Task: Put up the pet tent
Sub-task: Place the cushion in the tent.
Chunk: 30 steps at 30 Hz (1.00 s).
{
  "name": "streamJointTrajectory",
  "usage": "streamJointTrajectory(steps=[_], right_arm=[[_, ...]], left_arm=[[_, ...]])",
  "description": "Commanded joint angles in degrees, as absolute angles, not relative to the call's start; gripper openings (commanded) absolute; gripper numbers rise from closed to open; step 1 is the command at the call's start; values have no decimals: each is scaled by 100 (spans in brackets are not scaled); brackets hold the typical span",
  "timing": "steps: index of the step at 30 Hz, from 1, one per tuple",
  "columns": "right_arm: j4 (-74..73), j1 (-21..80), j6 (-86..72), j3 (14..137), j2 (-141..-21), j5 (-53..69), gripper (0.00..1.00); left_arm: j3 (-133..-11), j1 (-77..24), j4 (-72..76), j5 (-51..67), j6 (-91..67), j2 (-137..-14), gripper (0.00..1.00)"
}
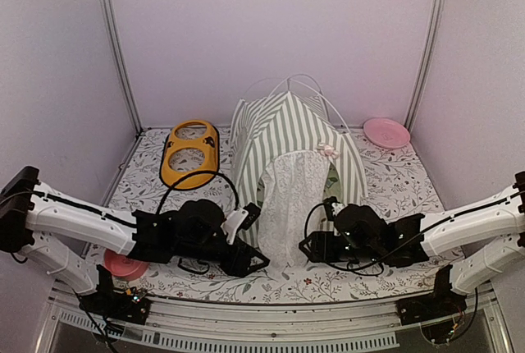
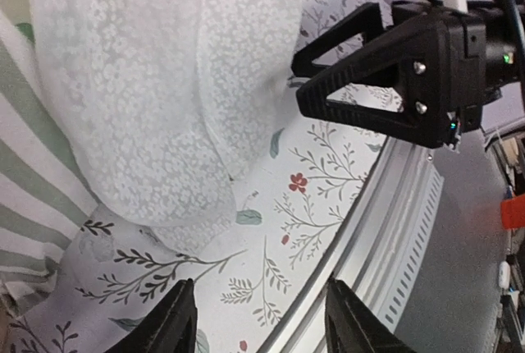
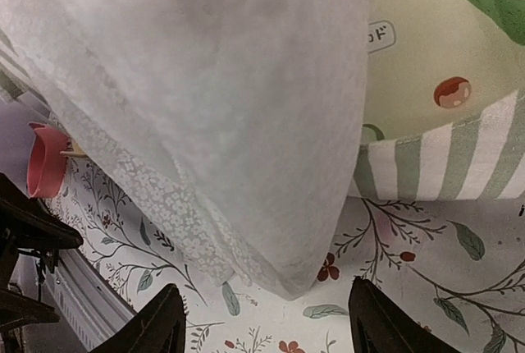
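- Tent (image 1: 287,135) stands upright mid-table, toward the far side. Its door faces the near edge.
- The lace door flap (image 1: 289,197) hangs closed over the opening, with its hem on the floral tablecloth (image 1: 385,181).
- Left gripper (image 2: 261,324): fingers spread, nothing between them. It sits low, just near-left of the flap hem.
- Right gripper (image 3: 264,320): fingers spread, empty. It sits low, just near-right of the hem, facing the left one.
- My read: the frame is up, and what's left is the flap or a final squaring of the base.
- If it's the flap, pinch only the lace edge, low and at one side. Don't catch the tablecloth under it.
- Draw the flap sideways, not toward the near edge. The tent looks light and would probably slide or tip.
- Use the other gripper to steady the striped wall beside the door while pulling.
- Keep clear of the poles (image 1: 330,105) arcing above the peak. They look springy, and a snag could pop the frame.
- Hidden: the tent's back, and the pole ends and whether they're seated.
- The interior is mostly behind the lace. Only a strip of printed mat (image 3: 443,33) shows, in the right wrist view.
- The top view can't resolve either gripper's fingertips against the dark wrists. The finger state comes from the wrist views.
- Nearby but not in the way: pink plate (image 1: 123,267) at near left, yellow bowl stand (image 1: 190,152) at far left.
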State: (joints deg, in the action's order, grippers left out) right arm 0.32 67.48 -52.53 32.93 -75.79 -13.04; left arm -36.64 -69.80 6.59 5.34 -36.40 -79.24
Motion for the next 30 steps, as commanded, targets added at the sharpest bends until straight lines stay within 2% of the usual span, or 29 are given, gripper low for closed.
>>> streamJointTrajectory(steps=[1,4,6,8,12,13,19,25,28,30], right_arm=[[29,6530,-5264,3301,-7795,-1485,70],[640,6392,-5091,3149,-8035,-1254,69],[851,6360,-4883,3302,-8308,-1167,62],[739,6359,-4715,3611,-8516,-1111,48],[-24,6372,-4672,3937,-8340,-1137,5],[-286,6383,-4699,3985,-8195,-1173,0],[-2323,6464,-4798,4248,-7082,-1119,0],[-4007,6663,-5008,4592,-6604,-555,0],[-4133,6777,-5086,4473,-6704,-178,0],[-3690,6802,-5110,4209,-6930,100,0]], left_arm=[[-4062,-7013,296,-367,-3687,-8316,56],[-4160,-7006,433,-457,-3740,-8580,58],[-4206,-6967,493,-529,-3821,-8761,59],[-4251,-6903,518,-552,-3885,-8925,58],[-4267,-6836,796,-555,-3931,-9151,54],[-4271,-6817,859,-531,-3937,-9202,52],[-4341,-6785,1095,-434,-3891,-9428,32],[-4400,-6784,1185,-224,-3790,-9378,0],[-4361,-6793,1177,-79,-3805,-9243,0],[-4323,-6793,1079,-22,-3841,-9081,0]])
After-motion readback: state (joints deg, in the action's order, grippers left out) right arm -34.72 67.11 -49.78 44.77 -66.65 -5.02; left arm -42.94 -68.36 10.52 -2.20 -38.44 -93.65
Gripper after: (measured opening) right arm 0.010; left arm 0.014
